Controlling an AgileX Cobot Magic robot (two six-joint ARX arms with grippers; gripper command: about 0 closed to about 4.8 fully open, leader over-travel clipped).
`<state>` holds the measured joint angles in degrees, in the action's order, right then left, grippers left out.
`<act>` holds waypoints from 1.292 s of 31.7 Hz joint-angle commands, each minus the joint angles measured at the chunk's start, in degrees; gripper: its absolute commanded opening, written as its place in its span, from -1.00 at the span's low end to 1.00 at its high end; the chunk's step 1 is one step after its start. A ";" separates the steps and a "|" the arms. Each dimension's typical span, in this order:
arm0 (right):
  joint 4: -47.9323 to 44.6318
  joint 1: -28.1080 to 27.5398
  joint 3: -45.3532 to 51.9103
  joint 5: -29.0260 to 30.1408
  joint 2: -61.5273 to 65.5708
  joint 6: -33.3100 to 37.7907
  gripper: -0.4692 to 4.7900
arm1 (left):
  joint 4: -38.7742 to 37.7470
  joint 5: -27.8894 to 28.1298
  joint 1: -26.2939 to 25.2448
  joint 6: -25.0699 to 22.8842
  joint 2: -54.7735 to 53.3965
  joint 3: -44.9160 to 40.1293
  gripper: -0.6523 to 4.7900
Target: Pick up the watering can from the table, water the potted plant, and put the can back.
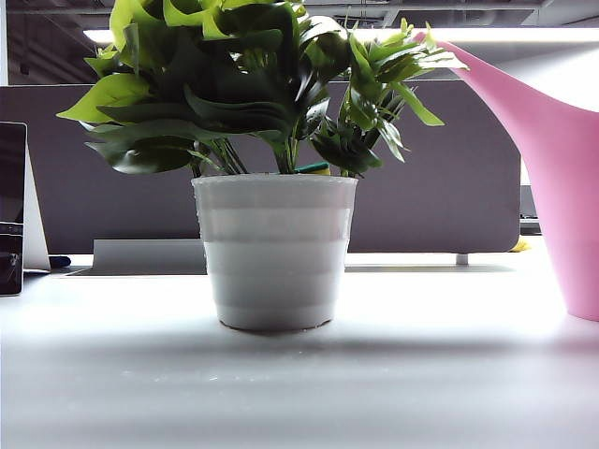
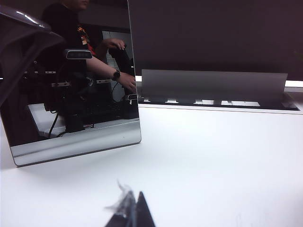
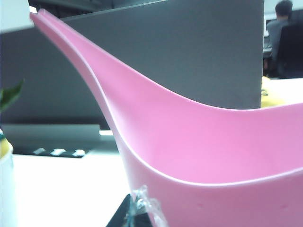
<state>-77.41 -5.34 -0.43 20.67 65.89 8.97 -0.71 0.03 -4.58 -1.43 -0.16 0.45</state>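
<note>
The potted plant (image 1: 271,112) stands mid-table in its white ribbed pot (image 1: 274,253). At the right edge of the exterior view is the pink watering can (image 1: 562,168), its long spout rising up and left towards the leaves and its base low by the table (image 1: 281,393). The can (image 3: 199,142) fills the right wrist view, where my right gripper (image 3: 137,210) is shut and empty in front of its thin near wall. A sliver of the pot (image 3: 5,189) shows beside it. My left gripper (image 2: 132,208) is shut and empty, far from both. Neither gripper shows in the exterior view.
A dark glossy panel (image 2: 71,80) leans upright on the table in front of the left gripper; it also stands at the exterior view's left edge (image 1: 11,206). A grey partition (image 1: 449,187) closes the back, with a low grey metal strip (image 1: 145,254) at its foot.
</note>
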 commanded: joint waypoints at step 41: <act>77.13 4.02 0.09 -22.10 -65.77 -11.39 -0.85 | 0.31 -0.24 -0.13 0.17 -0.09 0.04 -0.78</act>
<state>0.71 -1.72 -0.47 0.25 0.14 -2.04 -0.89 0.03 -4.60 -1.43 -0.19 0.43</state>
